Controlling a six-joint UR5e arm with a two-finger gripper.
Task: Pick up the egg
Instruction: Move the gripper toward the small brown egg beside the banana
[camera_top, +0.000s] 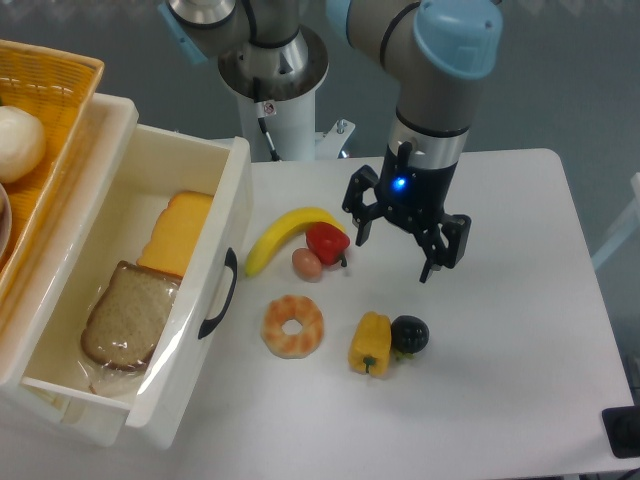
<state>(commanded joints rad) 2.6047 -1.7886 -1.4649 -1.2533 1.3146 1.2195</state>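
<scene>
The egg (306, 263) lies on the white tabletop (500, 350), between the banana (285, 235) and the red pepper (327, 242), touching only the pepper. The gripper (400, 245) hangs empty with fingers spread, to the egg's right and slightly farther back; the pepper sits between them.

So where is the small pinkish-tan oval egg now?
The small pinkish-tan oval egg lies on the white table, left of the open gripper, tucked between the yellow banana and the red pepper.
</scene>
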